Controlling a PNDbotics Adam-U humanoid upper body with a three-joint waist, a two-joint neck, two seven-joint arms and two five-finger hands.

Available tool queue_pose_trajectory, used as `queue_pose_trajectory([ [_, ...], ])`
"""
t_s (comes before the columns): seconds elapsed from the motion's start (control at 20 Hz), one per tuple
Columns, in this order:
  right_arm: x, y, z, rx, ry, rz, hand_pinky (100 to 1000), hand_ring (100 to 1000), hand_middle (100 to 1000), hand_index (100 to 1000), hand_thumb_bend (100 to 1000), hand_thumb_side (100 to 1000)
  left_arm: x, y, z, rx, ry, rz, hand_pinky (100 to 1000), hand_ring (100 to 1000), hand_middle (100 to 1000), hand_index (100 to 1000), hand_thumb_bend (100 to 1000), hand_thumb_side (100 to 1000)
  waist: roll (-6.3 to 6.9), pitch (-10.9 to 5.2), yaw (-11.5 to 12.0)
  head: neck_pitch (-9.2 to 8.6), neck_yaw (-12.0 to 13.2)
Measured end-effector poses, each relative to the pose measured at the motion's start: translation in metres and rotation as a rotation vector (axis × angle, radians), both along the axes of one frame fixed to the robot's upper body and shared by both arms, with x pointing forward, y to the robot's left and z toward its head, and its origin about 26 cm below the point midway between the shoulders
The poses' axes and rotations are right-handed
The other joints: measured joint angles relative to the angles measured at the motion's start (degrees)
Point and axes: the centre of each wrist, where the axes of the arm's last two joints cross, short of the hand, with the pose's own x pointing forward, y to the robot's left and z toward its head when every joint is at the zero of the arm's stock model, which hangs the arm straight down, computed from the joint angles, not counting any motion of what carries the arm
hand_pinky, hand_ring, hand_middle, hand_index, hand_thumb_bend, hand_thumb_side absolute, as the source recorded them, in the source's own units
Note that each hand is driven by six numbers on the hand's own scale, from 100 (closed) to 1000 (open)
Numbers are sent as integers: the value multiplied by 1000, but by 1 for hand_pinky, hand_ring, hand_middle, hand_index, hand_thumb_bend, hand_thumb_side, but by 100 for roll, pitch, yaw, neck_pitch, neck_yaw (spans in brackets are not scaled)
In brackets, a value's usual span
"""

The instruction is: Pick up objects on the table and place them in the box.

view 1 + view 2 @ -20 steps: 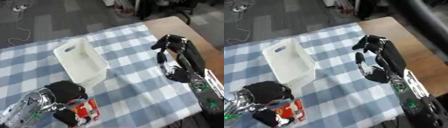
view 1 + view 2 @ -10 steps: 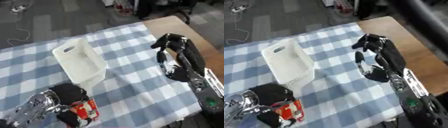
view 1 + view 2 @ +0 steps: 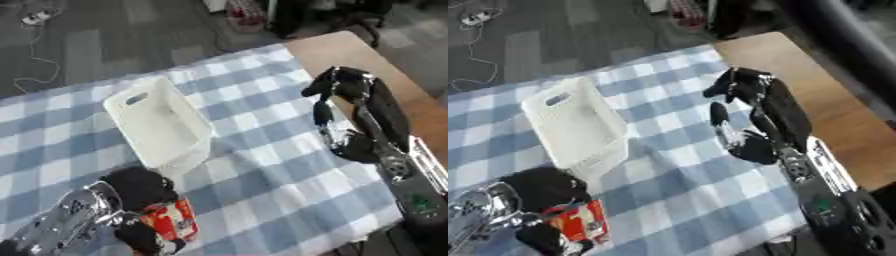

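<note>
A white plastic box stands on the blue-and-white checked table, its long side running toward the far left. Just in front of its near end, my left hand is shut on a red and white packet, fingers over the top and thumb below. The packet sits low over the cloth at the near left. My right hand hovers above the table's right side with its fingers curled downward and nothing in them.
A bare wooden tabletop shows past the cloth's right edge. Dark floor with a white cable lies beyond the far edge. Open checked cloth lies between the two hands.
My left hand has closed further round the red packet, which has barely moved relative to the box. The right hand has barely moved.
</note>
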Motion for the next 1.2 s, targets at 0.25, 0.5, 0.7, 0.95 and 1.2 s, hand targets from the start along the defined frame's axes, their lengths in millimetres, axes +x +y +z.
queue_pose_trajectory([
  [0.25,0,-1,1,-7,0,3,402,401,544,656,100,932,0,0,-2,18,-17,-5,705,810,785,876,477,1000,5,6,-21,0,0],
  [0.5,1,0,2,-8,-2,6,402,401,544,656,100,930,5,2,-13,64,-18,10,713,816,785,873,449,1000,21,10,-50,0,0],
  [0.7,2,0,3,-6,-4,10,402,401,544,656,100,929,8,3,-21,102,-22,20,712,810,775,864,412,1000,24,13,-56,0,0],
  [0.95,2,0,4,-4,-2,11,402,401,542,656,100,928,9,1,-22,110,-36,14,632,584,593,753,241,1000,32,13,-67,0,4],
  [1.2,2,0,4,-4,-1,11,401,400,542,656,100,928,8,-1,-22,110,-44,-8,427,394,398,597,167,945,32,13,-68,0,5],
])
